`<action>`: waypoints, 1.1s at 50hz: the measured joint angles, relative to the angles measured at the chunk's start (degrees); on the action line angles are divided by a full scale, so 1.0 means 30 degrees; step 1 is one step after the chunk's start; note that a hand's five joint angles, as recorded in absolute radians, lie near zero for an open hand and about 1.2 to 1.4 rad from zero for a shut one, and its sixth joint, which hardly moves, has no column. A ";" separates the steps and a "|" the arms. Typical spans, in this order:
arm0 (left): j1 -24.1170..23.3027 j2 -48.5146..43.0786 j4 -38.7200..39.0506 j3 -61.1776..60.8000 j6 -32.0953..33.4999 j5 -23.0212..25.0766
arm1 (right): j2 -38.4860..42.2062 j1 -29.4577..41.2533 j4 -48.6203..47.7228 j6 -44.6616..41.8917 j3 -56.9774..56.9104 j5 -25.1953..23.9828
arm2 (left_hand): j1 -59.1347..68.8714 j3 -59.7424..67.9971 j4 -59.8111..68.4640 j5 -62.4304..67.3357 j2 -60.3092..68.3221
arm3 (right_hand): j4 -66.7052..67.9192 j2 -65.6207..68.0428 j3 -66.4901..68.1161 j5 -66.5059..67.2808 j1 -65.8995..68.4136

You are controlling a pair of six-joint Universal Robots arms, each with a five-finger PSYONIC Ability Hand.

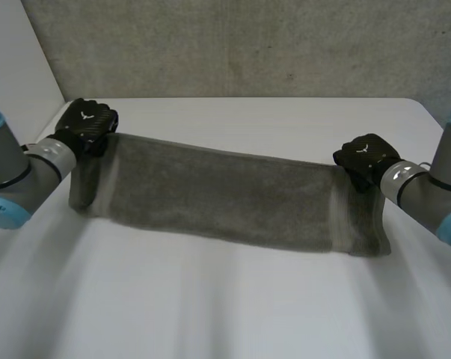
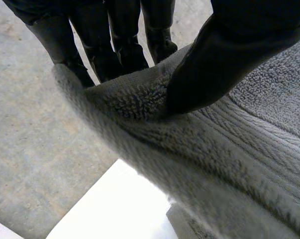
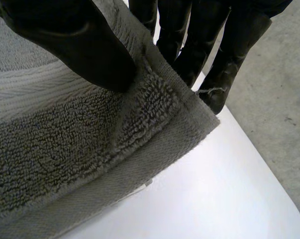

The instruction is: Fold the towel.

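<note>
Backdrop: grey wall point(image 1: 247, 45) behind the towel; white worktop point(image 1: 225, 314) beneath it
Towel: grey terry towel point(image 1: 225, 198) stretched lengthwise between the two robot hands; upper edge taut, the rest hanging toward the worktop
Left: left robot hand point(image 1: 89, 122) at the towel's upper left corner; it pinches the cloth between thumb and fingers
Right: right robot hand point(image 1: 366, 158) at the towel's upper right corner; thumb pressed on the terry face, fingers behind the hem, clamping the cloth

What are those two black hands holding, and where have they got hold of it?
The grey towel, stretched between them. The left hand pinches one top corner between thumb and fingers; the right hand pinches the other top corner.
</note>
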 measured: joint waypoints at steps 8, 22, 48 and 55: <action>-0.0302 -0.1856 -0.0781 0.2060 0.0879 -0.0682 | 0.0984 0.0270 -0.0376 0.0344 -0.1134 0.0327 | 0.0000 0.0000 -0.0003 0.0000 0.0006 | 0.0000 0.0002 0.0000 0.0000 0.0000; -0.0391 -0.1983 -0.1054 0.1956 0.0885 -0.1442 | 0.1437 0.0725 -0.0321 0.0373 -0.1705 0.0244 | -1.7252 -1.8073 -1.8363 -1.8035 -1.8519 | -2.0717 -2.0858 -2.0695 -2.1567 -2.0714; -0.0471 0.6835 -0.0996 -0.6450 -0.1650 -0.3460 | -0.8343 0.0143 -0.0332 0.4742 0.7868 -0.0293 | -1.9800 -2.1108 -2.1100 -2.0985 -2.1226 | -2.0756 -2.0841 -2.0873 -2.1534 -2.1041; -0.0779 0.7693 -0.0329 -0.8810 -0.1643 -0.3401 | -0.7748 -0.1365 -0.1214 0.2548 1.0520 -0.1034 | -1.9802 -2.1108 -2.1119 -2.0986 -2.1241 | -1.7545 -1.7196 -1.7437 -1.7730 -1.7518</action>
